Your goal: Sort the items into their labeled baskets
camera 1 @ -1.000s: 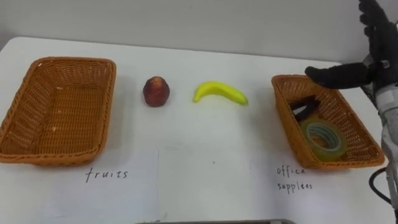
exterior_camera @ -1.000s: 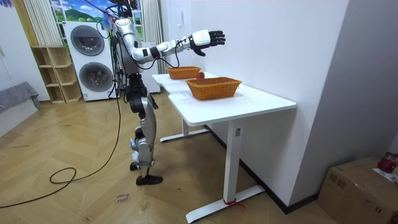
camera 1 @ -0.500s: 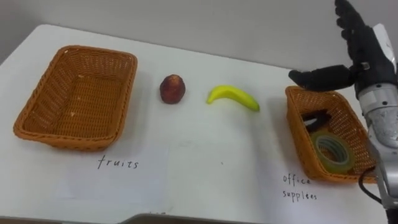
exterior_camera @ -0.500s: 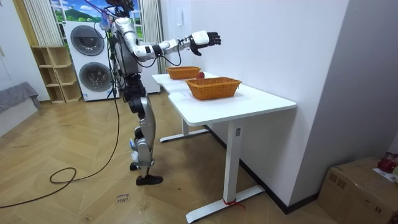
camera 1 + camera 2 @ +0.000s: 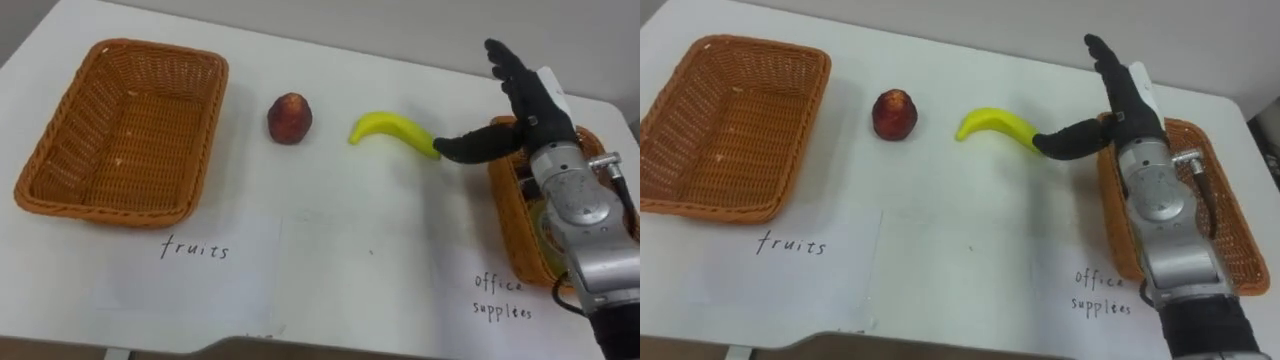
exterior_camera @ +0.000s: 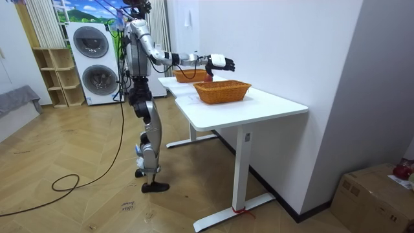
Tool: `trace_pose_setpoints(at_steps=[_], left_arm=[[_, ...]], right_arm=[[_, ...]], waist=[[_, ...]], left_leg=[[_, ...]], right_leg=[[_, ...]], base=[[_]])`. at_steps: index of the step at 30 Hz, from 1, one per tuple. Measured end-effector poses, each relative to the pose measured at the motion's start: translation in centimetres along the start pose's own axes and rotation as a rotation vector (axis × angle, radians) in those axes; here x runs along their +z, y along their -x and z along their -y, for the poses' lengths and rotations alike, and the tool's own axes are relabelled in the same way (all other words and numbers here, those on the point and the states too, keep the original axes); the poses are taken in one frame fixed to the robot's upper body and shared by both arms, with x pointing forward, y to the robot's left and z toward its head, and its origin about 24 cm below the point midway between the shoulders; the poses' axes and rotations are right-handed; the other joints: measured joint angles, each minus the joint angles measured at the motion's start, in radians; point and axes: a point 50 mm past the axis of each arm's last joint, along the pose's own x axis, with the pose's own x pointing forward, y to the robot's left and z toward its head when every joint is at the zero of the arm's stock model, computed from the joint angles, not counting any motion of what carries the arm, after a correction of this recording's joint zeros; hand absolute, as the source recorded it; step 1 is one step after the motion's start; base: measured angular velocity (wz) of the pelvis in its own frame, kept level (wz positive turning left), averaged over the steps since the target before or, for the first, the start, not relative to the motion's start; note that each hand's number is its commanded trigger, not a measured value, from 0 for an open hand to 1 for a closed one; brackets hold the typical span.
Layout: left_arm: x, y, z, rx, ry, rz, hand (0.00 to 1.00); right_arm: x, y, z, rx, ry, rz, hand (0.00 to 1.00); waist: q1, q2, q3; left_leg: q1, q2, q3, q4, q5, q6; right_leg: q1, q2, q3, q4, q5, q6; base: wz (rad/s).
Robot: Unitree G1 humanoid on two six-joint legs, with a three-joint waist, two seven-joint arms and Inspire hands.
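The right hand (image 5: 530, 110) is open, with its thumb well above the banana's end. Bare surface (image 5: 350, 260) lies in front of it, and a handwritten label (image 5: 195, 250) sits below the left basket (image 5: 100, 208).

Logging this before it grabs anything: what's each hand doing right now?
Right hand: open, fingers straight, thumb high above the banana's end, holding nothing.
Left hand: cannot be told.

Open table (image 5: 330, 250) lying between peach (image 5: 289, 118) and banana (image 5: 385, 128), right hand (image 5: 538, 122) well above banana's end and right basket (image 5: 505, 220).
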Motion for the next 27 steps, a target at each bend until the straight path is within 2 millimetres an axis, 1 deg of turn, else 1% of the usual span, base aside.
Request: trace_pose_setpoints(at_steps=[4,7,10,15,17,22,27], left_arm=[[0.4,-0.2,-0.1,0.012,0.017,0.000,0.00],[0.9,-0.3,-0.4,0.026,0.026,0.011,0.00],[1.2,-0.4,-0.7,0.038,0.018,0.020,0.00],[1.1,-0.4,-1.0,0.044,0.012,0.019,0.00],[1.2,-0.4,-0.9,0.043,0.002,0.023,0.00],[1.5,-0.5,-1.2,0.050,0.002,0.032,0.00],[1.9,-0.6,-1.3,0.053,0.005,0.042,0.00]], right_arm=[[-0.1,-0.3,-0.1,0.015,0.009,-0.006,0.00],[-0.2,-0.5,-0.4,0.042,0.038,-0.012,0.00],[0.3,-0.8,-0.5,0.055,0.066,0.003,0.00],[0.3,-0.9,-0.2,0.050,0.078,0.000,0.00],[0.1,-0.9,-0.3,0.056,0.081,-0.007,0.00],[-0.3,-0.9,-0.9,0.085,0.136,-0.021,0.00],[-0.3,-0.9,-1.0,0.098,0.197,-0.021,0.00]], waist=[[0.003,-0.006,0.0032],[0.006,-0.009,0.0031],[0.009,-0.011,0.0032],[0.026,-0.015,0.0038],[0.027,-0.018,0.0051],[0.041,-0.030,0.0050],[0.059,-0.031,0.0058]], left_leg=[[-0.004,0.001,0.001,-0.001,0.000,0.000],[-0.015,0.000,0.000,0.000,0.000,0.000],[-0.030,0.000,-0.002,0.002,0.002,0.000],[-0.034,0.001,-0.007,0.002,0.003,-0.001],[-0.036,0.000,-0.010,0.003,0.003,0.000],[-0.047,0.000,-0.010,0.009,0.004,-0.001],[-0.048,0.000,-0.009,0.012,0.004,-0.001]], right_leg=[[-0.001,0.000,-0.001,-0.002,0.000,0.000],[-0.008,-0.001,-0.004,-0.002,0.000,0.000],[-0.018,-0.003,-0.015,-0.001,0.000,0.000],[-0.018,-0.003,-0.025,-0.001,0.000,0.000],[-0.018,-0.004,-0.028,-0.002,0.000,0.000],[-0.031,-0.004,-0.027,-0.001,0.000,0.000],[-0.032,-0.004,-0.025,-0.001,0.001,-0.001]], base=[[0.01],[0.00],[0.05],[0.06],[0.05],[0.00],[-0.01]])
